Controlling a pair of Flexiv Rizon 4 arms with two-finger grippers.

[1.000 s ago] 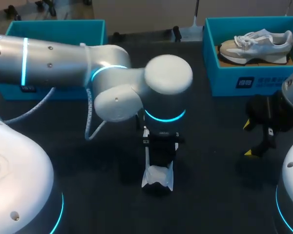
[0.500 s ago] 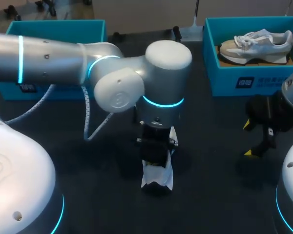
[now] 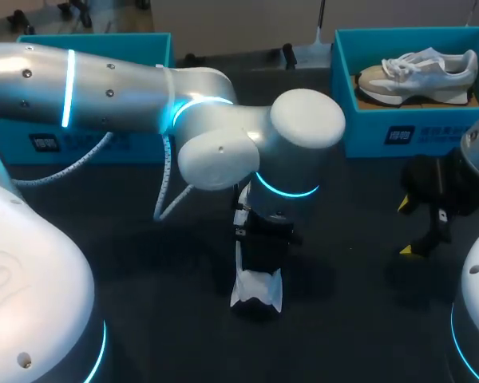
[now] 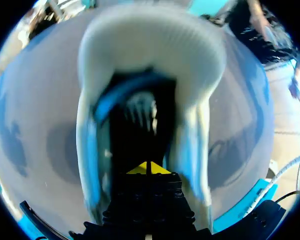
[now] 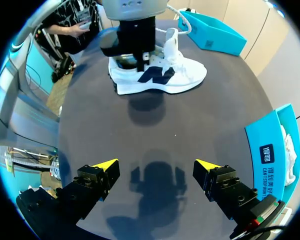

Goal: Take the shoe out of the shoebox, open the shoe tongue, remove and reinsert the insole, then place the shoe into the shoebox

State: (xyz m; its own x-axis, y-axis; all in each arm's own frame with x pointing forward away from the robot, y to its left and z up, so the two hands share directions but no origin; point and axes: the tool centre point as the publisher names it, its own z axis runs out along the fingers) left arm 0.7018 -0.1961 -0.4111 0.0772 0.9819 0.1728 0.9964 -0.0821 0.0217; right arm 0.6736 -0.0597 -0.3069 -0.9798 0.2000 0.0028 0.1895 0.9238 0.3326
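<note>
A white shoe (image 3: 257, 289) with a dark side logo (image 5: 155, 75) lies on its sole on the dark table, in the middle. My left gripper (image 3: 260, 265) comes down from above into the shoe's opening. In the left wrist view its yellow tips (image 4: 149, 169) are pressed together inside the shoe (image 4: 150, 35), with the padded collar arching around them; I cannot make out anything pinched between them. The tongue (image 5: 171, 42) stands upright beside it. My right gripper (image 3: 407, 227) hangs open at the right, well clear of the shoe (image 5: 175, 77).
An open blue shoebox (image 3: 367, 132) at the back right holds a second pale shoe (image 3: 419, 72). Another blue box (image 3: 92, 44) stands at the back left, partly behind my left arm. Bare dark tabletop lies between my right gripper (image 5: 155, 165) and the shoe.
My left arm's wrist and elbow have swung, first left, then to the right, while its gripper stayed inside the shoe. The shoe and the right arm have kept their places.
</note>
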